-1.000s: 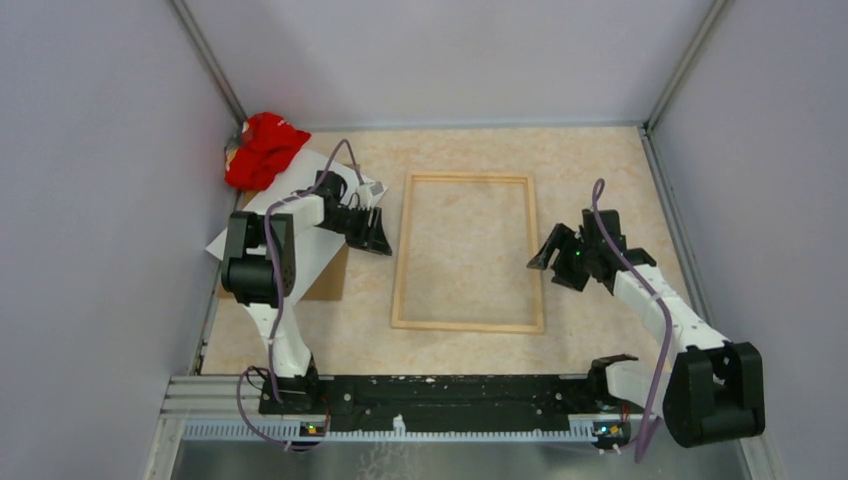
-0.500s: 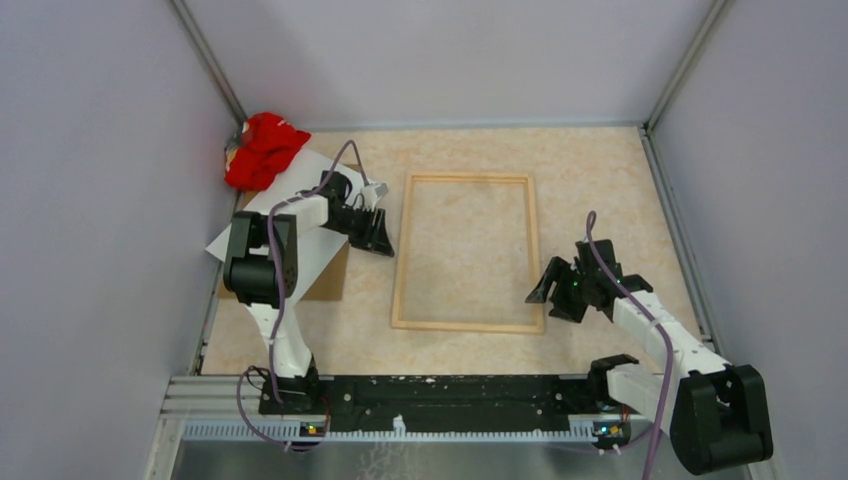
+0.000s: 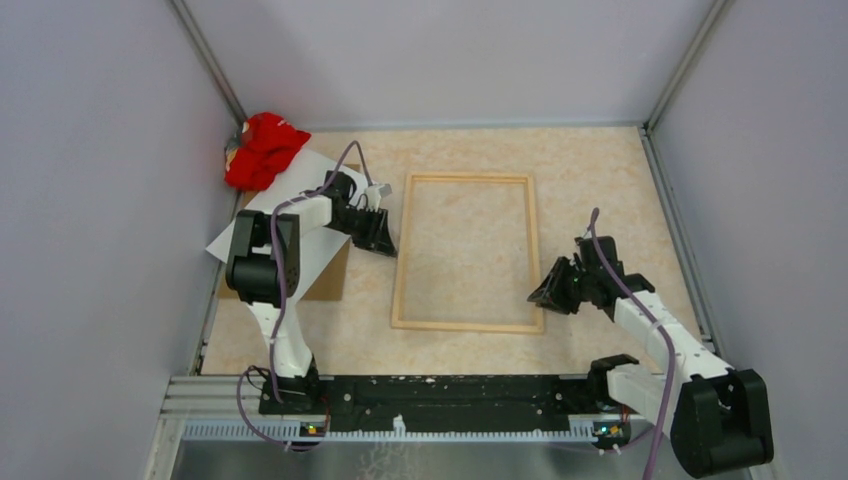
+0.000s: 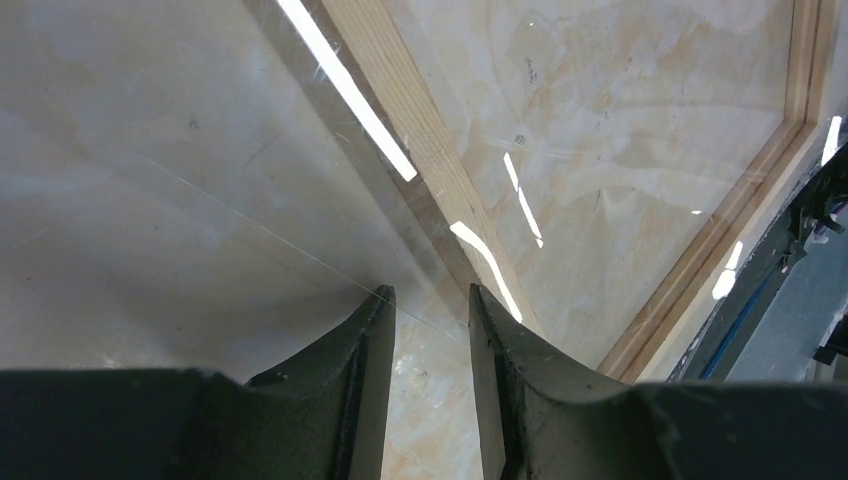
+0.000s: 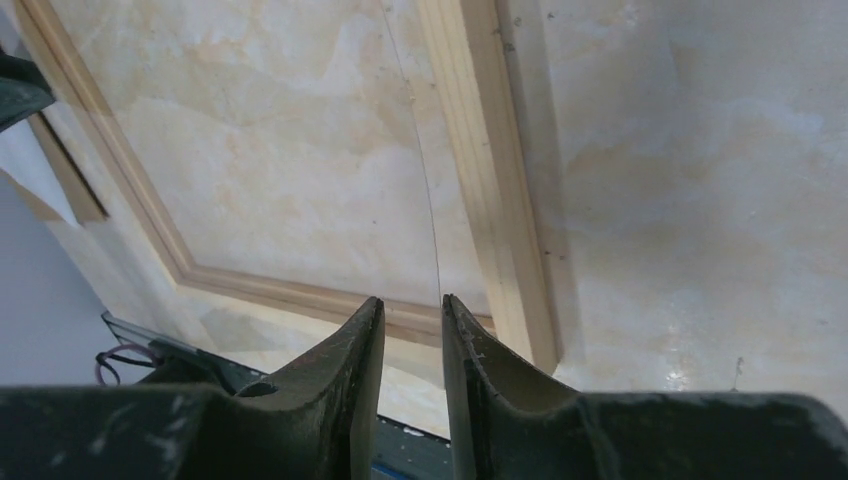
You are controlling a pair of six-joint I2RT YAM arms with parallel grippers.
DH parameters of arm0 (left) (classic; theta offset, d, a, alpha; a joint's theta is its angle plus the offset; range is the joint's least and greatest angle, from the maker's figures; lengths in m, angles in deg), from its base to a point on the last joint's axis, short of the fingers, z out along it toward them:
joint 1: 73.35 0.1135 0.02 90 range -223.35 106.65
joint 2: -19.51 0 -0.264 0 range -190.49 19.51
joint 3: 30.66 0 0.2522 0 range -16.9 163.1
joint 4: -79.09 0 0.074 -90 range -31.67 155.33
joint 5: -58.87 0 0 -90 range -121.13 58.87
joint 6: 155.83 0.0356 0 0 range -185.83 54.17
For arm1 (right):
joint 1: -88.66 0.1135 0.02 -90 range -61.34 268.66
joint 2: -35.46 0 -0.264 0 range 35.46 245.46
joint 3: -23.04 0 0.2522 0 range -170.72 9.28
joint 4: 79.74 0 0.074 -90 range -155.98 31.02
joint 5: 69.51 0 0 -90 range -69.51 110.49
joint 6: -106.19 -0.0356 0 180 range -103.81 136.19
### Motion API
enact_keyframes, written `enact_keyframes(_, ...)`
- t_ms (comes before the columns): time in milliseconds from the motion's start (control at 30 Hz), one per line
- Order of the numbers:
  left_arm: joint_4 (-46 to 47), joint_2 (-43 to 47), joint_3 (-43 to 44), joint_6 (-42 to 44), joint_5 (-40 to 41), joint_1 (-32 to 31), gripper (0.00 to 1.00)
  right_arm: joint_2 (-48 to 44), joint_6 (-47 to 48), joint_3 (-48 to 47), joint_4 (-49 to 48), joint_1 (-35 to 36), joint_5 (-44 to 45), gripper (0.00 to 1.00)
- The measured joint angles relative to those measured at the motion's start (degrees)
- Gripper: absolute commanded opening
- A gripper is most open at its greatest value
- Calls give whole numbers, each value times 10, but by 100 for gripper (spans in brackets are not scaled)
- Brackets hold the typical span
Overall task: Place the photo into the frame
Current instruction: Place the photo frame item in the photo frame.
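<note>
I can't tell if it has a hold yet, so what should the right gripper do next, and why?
Probably close the right gripper: a thin edge, seemingly of a clear sheet, runs over the frame and in between its jaws, which stand apart.

The right gripper [image 5: 412, 305] is hovering at 6 o'clock, fingers [image 5: 340, 380] narrowly apart. A thin line [image 5: 420, 180] is running from 12 o'clock toward their gap. The frame [image 5: 480, 150] is lying on the marbled table [image 5: 680, 150], its corner at 9 o'clock.
</note>
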Motion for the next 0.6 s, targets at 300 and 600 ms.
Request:
enact_keyframes(300,1,-2,1,1,-7,-7,38,-23,-40,-32,-27,4,-41,27)
enact_keyframes(600,0,-4,1,5,-15,-7,37,-12,-75,-30,-82,6,-72,47)
